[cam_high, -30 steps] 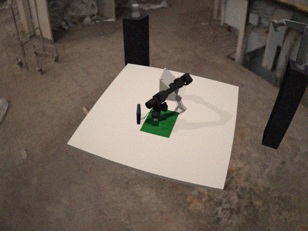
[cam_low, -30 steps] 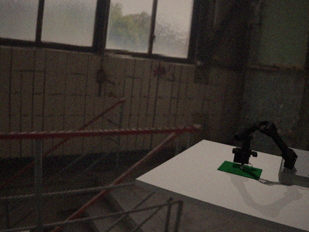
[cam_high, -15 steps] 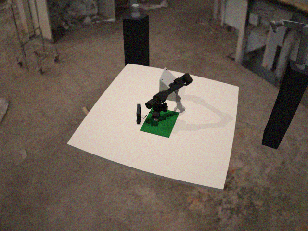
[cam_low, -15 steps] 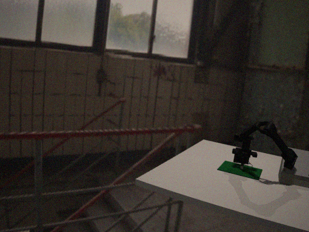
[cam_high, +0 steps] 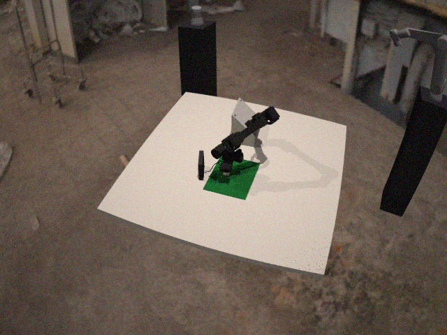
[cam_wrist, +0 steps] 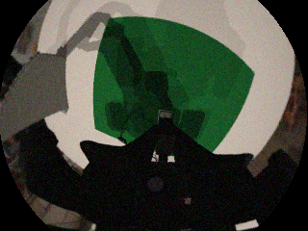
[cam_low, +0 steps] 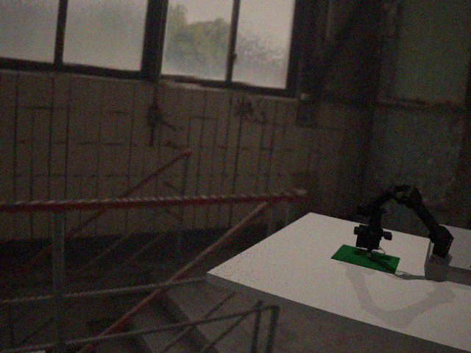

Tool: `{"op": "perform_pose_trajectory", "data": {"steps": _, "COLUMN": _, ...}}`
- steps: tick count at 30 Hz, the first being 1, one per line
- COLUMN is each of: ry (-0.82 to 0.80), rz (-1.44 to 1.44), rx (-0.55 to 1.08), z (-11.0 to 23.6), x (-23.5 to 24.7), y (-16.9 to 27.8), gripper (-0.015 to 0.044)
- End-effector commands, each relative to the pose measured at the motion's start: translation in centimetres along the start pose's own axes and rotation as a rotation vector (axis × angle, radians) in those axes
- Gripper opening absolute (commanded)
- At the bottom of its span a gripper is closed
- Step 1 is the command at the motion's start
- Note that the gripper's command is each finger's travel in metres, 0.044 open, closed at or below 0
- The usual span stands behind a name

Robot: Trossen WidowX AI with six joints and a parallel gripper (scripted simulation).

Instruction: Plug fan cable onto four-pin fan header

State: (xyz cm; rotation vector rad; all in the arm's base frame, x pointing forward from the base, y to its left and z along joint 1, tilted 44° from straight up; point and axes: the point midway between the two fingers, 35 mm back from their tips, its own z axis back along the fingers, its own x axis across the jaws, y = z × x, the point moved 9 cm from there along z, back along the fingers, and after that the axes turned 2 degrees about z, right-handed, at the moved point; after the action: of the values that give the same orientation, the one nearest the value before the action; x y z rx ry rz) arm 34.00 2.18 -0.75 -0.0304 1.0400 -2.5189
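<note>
The green board (cam_high: 242, 189) (cam_low: 343, 252) (cam_wrist: 212, 63) lies flat on the table. My gripper (cam_high: 226, 170) (cam_low: 369, 249) (cam_wrist: 165, 127) points down over the board, shut on the fan's plug. The dark fingers hide most of the plug. A small pale header (cam_high: 225, 174) (cam_low: 369, 254) (cam_wrist: 165, 114) shows right at the fingertips. How deep the plug sits on it cannot be told. The black fan (cam_high: 200, 165) stands upright on the table beside the board. Its thin dark cable (cam_high: 211, 168) (cam_low: 382, 251) runs towards the gripper.
The white table (cam_high: 173, 212) (cam_low: 288, 262) carries the board and fan. A grey angled panel (cam_high: 237, 124) (cam_wrist: 36, 93) stands by the arm's base. Black pillars (cam_high: 198, 57) (cam_high: 415, 155) stand beyond the table. The arm's shadow falls across board and table.
</note>
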Motion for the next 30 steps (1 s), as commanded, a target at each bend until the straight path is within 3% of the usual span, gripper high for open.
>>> {"op": "perform_pose_trajectory", "data": {"steps": 1, "ry": 0.002, "rz": -0.006, "rx": -0.004, "z": -0.1, "x": 0.0, "y": 0.0, "gripper": 0.0000}}
{"op": "perform_pose_trajectory", "data": {"steps": 30, "ry": 0.002, "rz": -0.006, "rx": -0.004, "z": -1.4, "x": 0.0, "y": 0.0, "gripper": 0.0000}}
